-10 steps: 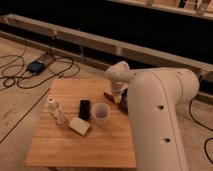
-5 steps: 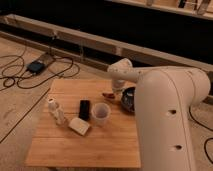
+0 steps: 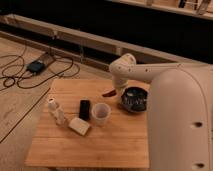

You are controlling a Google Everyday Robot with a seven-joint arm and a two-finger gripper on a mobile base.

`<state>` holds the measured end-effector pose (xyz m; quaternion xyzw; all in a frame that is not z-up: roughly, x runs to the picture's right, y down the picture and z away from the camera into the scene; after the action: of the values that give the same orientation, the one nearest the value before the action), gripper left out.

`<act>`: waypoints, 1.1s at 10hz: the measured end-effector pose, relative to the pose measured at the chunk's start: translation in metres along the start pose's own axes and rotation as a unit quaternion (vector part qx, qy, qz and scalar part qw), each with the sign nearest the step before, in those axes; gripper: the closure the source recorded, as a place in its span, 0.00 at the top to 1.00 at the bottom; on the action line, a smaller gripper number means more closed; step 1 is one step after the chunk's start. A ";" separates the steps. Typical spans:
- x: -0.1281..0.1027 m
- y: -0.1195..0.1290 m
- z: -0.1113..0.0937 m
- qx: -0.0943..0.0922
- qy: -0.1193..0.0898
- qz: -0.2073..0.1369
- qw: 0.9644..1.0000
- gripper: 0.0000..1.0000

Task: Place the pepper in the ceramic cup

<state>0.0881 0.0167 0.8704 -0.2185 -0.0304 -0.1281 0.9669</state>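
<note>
your end effector [image 3: 114, 91] sits a little above the centre of the frame, over the upper part of the bench [image 3: 100, 148]. it is clenched on the pepper [image 3: 107, 93], whose red body sticks out to the left from its tip. the pepper is just left of the dark bowl [image 3: 142, 103] and above and slightly right of the ceramic cup [image 3: 100, 114], clear of the cup's rim and not inside it. the cup stands upright near the middle of the bench. a small black object [image 3: 85, 109] stands just to its left. a pale block [image 3: 79, 126] lies below and left of that, and a white bottle [image 3: 56, 111] stands further left. the arm [image 3: 150, 73] runs from the end effector up to a rounded joint, then right to the big white body filling the right side. cables [image 3: 20, 76] lie on the floor at upper left.
</note>
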 end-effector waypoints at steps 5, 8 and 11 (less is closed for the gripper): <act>0.021 0.007 -0.051 0.046 0.033 -0.034 0.998 0.00; 0.026 0.017 -0.079 0.066 0.044 -0.054 0.995 0.00; 0.021 0.040 -0.115 0.083 0.042 -0.087 0.992 0.00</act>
<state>0.1194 -0.0026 0.7527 -0.1280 -0.0189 -0.2180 0.9673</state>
